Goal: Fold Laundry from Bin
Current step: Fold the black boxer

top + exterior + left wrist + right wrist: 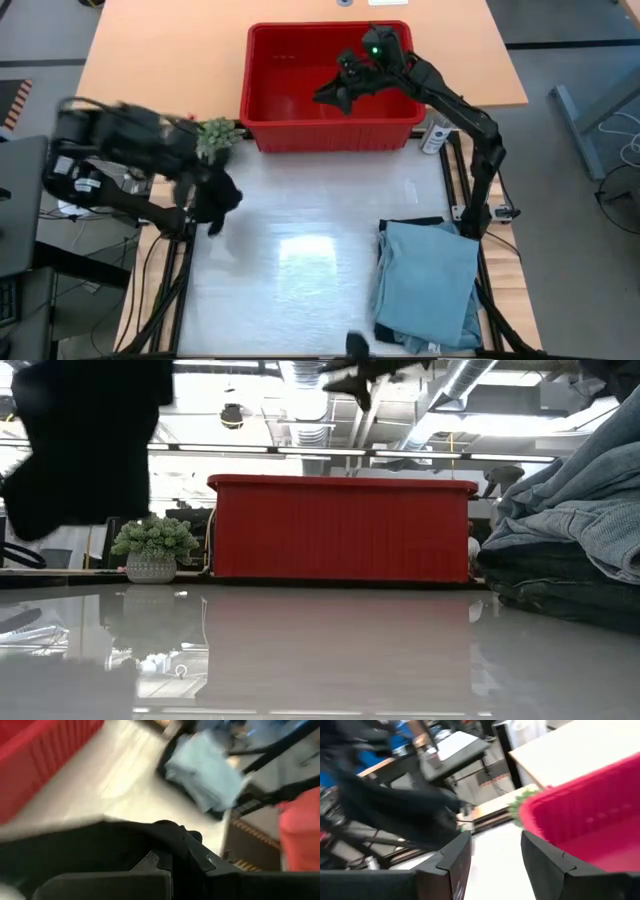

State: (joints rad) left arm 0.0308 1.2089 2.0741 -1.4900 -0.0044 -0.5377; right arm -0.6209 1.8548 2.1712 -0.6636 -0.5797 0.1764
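The red bin (330, 130) stands at the table's far middle; in the low view the bin (340, 530) faces me. My right gripper (335, 95) hovers open over the bin's inside, nothing between its fingers (455, 860). My left gripper (190, 168), at the table's left edge, is shut on a small black garment (215, 195), which hangs at the upper left of the low view (85, 440). A folded stack of laundry (425, 285), light blue on top and dark below, lies at the near right (570, 530). My left gripper holds the black garment by its upper part (125, 840), where cloth drapes across the fingers and hides the place of contact. The garment hangs slack below the gripper, its lower end (30, 525) clear of the table.
A small potted plant (215, 138) stands left of the bin, close to the left arm. A white bottle-like thing (435, 135) sits at the bin's right corner. The white table top (300, 250) lies bare between the hanging garment and the folded stack.
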